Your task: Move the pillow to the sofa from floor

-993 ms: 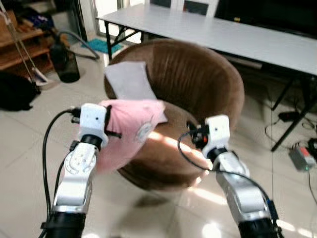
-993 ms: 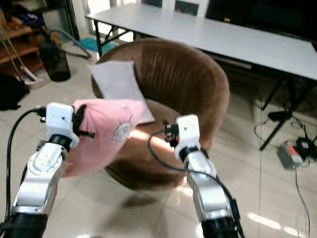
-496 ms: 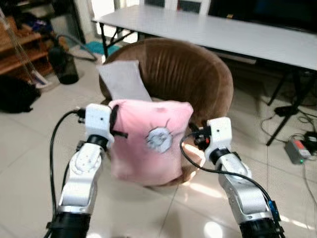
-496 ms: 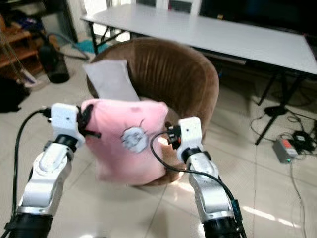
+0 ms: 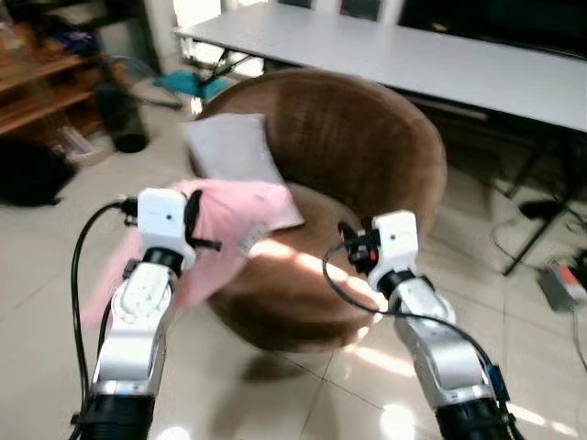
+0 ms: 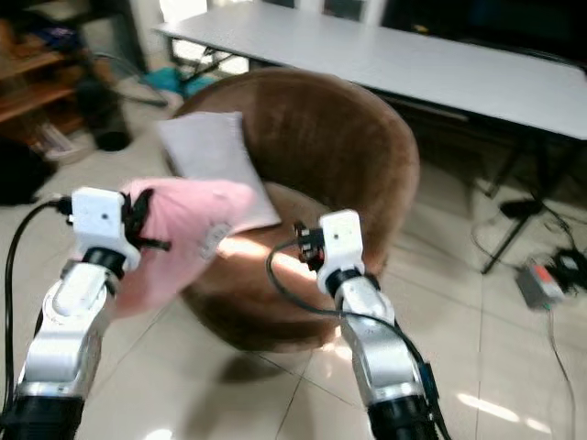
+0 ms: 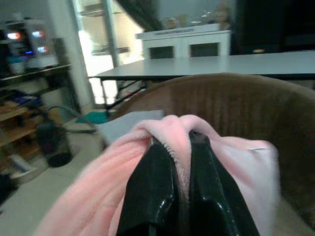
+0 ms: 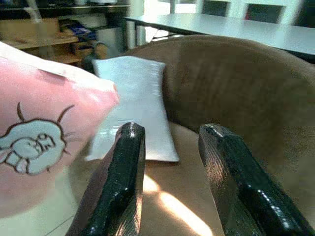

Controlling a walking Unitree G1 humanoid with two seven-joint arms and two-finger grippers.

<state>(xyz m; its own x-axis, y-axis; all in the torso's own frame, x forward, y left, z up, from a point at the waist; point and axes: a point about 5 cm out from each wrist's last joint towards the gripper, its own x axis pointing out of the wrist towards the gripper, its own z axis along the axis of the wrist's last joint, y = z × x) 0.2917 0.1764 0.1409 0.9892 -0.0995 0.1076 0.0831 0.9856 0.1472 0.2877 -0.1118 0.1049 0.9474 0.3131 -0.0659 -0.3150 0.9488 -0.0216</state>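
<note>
The left gripper (image 7: 182,196) has its two fingers pressed together on a fold of the pink pillow (image 5: 225,225), pinching only a ridge of fabric at its upper edge. The right gripper (image 8: 172,182) holds nothing; its fingers (image 8: 125,162) stand spread with a gap between them, aimed over the sofa (image 5: 367,156) seat. From the head, the left gripper sits just off the sofa's left front rim, and the pillow hangs from it in the air: one end reaches over the rim and the seat's near edge, the other droops outside toward the floor (image 5: 55,275). The right gripper hovers near the front middle of the seat, apart from the pillow. A grey cushion (image 5: 238,165) leans against the sofa's inner left wall, just behind the pink one.

The task looks close to done, but the pillow is not yet resting on the seat. The main risk, as I judge it, is a release here: much of the pillow hangs outside the rim, so it could slide back to the floor. The thin one-sided pinch could also slip while the arm swings, and pushing further in may knock the grey cushion over
</note>
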